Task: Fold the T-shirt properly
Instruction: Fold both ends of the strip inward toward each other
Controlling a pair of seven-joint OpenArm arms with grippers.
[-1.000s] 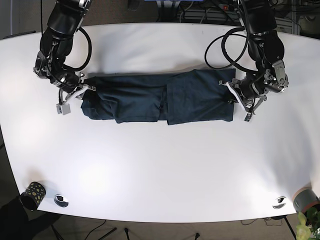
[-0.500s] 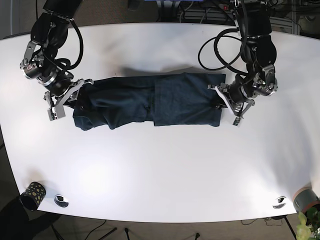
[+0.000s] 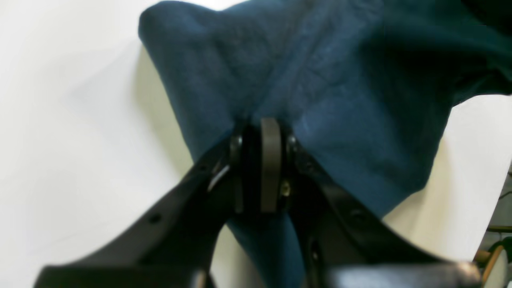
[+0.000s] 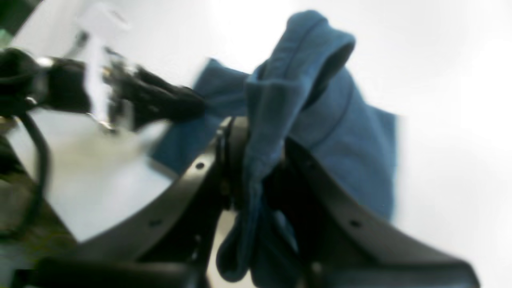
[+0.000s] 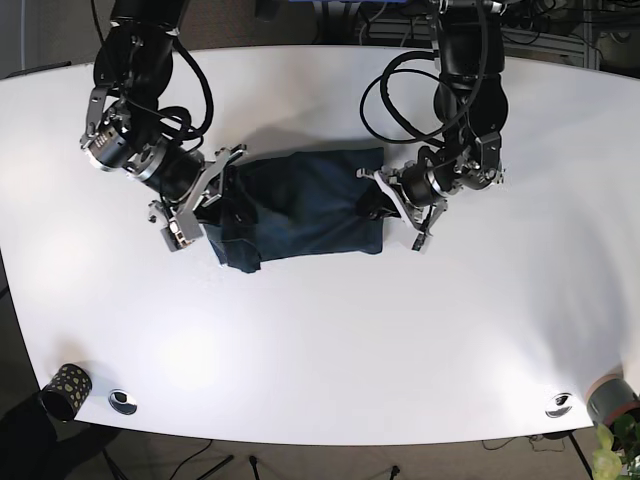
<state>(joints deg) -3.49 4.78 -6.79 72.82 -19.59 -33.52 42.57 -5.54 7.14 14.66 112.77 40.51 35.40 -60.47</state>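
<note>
Base view: your shirt (image 5: 300, 205) is now a much shorter bundle mid-table (image 5: 330, 330), vs. the long strip it was half a sec ago, bc both arms have come inward w/ the ends. Left gripper (image 5: 388, 202) sits at the shirt's right edge; the left wrist cam shows its jaws pressed together on a pinch of blue cloth (image 3: 280, 80). Right gripper (image 5: 205, 195) is at the other edge, and its wrist cam shows jaws clamped on a bunched fold (image 4: 280, 100) lifted off the table. So the ends are being brought toward each other, but the cloth looks rumpled at the near-left corner, not flat; I'd judge the fold is approx. halfway, still needing lay-down and smoothing.
</note>
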